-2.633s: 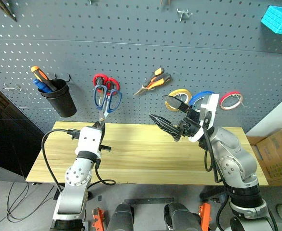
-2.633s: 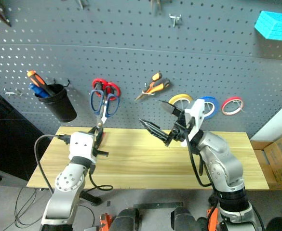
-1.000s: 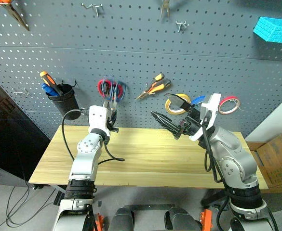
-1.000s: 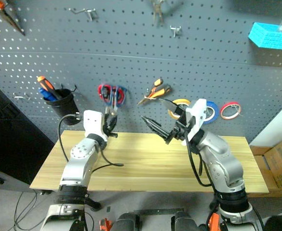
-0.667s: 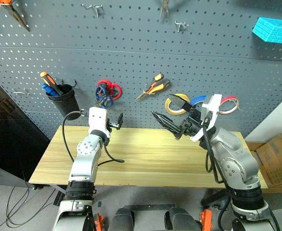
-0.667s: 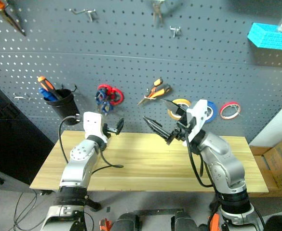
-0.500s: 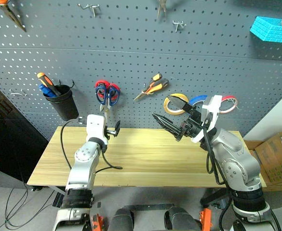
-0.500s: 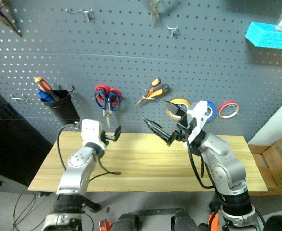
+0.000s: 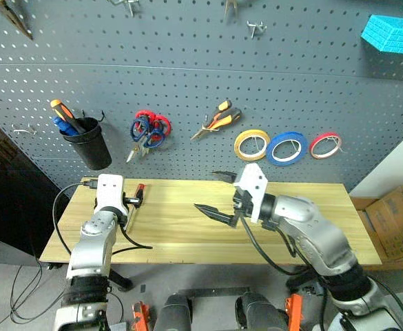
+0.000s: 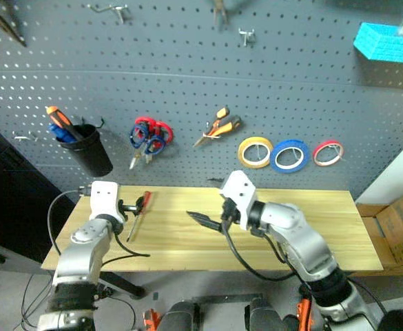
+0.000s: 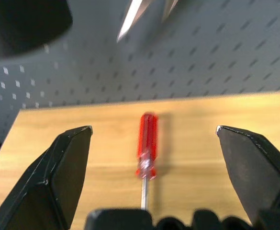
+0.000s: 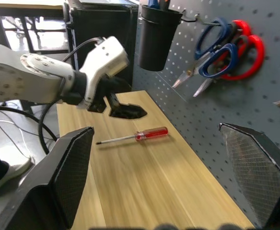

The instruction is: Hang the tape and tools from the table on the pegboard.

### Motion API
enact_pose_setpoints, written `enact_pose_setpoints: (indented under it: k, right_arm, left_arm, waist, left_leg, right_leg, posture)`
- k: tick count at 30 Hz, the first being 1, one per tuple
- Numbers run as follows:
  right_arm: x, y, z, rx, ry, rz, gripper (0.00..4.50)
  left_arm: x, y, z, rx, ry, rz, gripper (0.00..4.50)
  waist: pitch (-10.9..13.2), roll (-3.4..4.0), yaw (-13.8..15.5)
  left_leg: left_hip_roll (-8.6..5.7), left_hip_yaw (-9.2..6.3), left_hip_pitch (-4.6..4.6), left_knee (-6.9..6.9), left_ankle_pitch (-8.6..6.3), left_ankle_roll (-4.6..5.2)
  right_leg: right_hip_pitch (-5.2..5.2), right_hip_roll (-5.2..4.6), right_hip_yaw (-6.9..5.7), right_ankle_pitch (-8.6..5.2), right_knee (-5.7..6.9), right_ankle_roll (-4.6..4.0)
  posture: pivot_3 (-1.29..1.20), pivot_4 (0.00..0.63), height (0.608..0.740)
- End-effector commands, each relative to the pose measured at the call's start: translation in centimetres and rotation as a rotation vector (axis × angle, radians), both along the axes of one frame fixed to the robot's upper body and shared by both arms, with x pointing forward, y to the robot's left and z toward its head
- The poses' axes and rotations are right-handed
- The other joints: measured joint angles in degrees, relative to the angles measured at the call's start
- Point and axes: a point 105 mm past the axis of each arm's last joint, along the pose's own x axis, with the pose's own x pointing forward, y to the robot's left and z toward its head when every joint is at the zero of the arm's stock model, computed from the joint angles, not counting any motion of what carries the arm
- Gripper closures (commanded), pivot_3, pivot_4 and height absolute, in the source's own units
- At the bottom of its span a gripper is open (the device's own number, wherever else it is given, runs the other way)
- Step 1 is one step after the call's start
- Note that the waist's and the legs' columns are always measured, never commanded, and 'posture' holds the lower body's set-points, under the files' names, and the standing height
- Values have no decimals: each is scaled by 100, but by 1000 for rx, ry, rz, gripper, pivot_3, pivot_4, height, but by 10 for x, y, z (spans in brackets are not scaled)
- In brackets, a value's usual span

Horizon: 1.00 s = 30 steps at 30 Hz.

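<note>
A slim red-handled screwdriver (image 10: 143, 201) lies on the wooden table (image 9: 187, 227) near its left end. My left gripper (image 9: 133, 201) hovers open just left of it, and the screwdriver (image 11: 147, 143) lies straight ahead between its jaws. My right gripper (image 9: 204, 190) hangs open over the middle of the table, pointing left toward the screwdriver (image 12: 149, 133). On the pegboard (image 9: 187, 83) hang the dark-handled scissors (image 9: 140, 133) beside a red-handled pair, the pliers (image 9: 218, 118) and the blue tape (image 9: 287, 147).
A black cup (image 9: 87, 143) with an orange-and-black screwdriver hangs at the board's left. Yellow tape (image 9: 251, 145) and red tape (image 9: 325, 145) flank the blue roll. A light blue basket (image 9: 393, 29) sits upper right. A cardboard box (image 9: 401, 221) stands on the floor at the right.
My left gripper opened off the scissors, which now hang tilted on the board, and sank left to the table. My right arm swung down and left over the table.
</note>
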Motion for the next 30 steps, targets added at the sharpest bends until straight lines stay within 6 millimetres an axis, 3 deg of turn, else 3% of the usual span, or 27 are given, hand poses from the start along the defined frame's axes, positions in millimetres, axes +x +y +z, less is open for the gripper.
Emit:
enact_pose_setpoints:
  k: [1, 7, 10, 14, 20, 23, 26, 30]
  right_arm:
    - [6, 4, 5, -7, -22, 2, 0]
    - [12, -9, 10, -18, -12, -31, 0]
    - [12, -21, 10, -25, 1, -71, 0]
    - [3, -33, 7, -35, 25, -105, 0]
    - [-10, -42, 8, -30, 64, -145, 0]
    - [-12, -47, 12, -20, 77, -170, 0]
    - [-15, -49, 16, -18, 82, -161, 0]
    - [-14, -50, 17, -20, 87, -159, 0]
  left_arm:
    - [9, 8, 6, 5, 18, 10, 29]
    - [17, 14, 3, -7, 72, 5, 29]
    - [22, 14, 3, -23, 88, -19, 29]
    - [26, 14, -1, -53, 118, -50, 29]
    - [28, 18, -10, -84, 168, -58, 29]
    - [28, 11, -13, -121, 186, -100, 29]
    - [28, 2, -13, -147, 188, -146, 594]
    - [29, 0, -12, -147, 186, -154, 1972]
  waist:
    - [93, 6, 8]
    - [446, 2, 5]
    - [620, 6, -1]
    - [797, 7, -18]
    - [939, 8, -80]
    - [981, 11, -142]
    - [1020, 12, -172]
    - [1056, 17, -176]
  left_leg:
    - [0, -1, -12, -2, 0, 0]
    - [-5, -1, -95, -2, -6, 8]
    - [-2, -20, -134, -3, -6, 8]
    - [-4, -23, -151, -3, -6, 7]
    - [-4, -18, -156, -2, -6, 5]
    - [-5, -14, -154, 1, -5, 3]
    - [-7, -7, -152, 5, -4, 2]
    - [-7, 0, -153, 2, -4, 1]
  right_leg:
    - [-5, 0, -1, 0, -6, 0]
    - [-66, -10, -4, 8, 3, 34]
    - [-102, -9, -24, 22, 12, 12]
    - [-122, -10, -26, 22, 18, 13]
    - [-133, -11, -20, 3, 24, 46]
    - [-133, -11, -12, -3, 29, 55]
    - [-137, -13, -3, -3, 42, 56]
    - [-160, -12, 5, -9, 62, 65]
  posture:
    - [72, 264, 740]
    - [42, 345, 740]
    - [33, 368, 740]
    - [17, 394, 740]
    - [-12, 413, 740]
    - [-26, 422, 740]
    - [-33, 424, 740]
    - [-33, 427, 740]
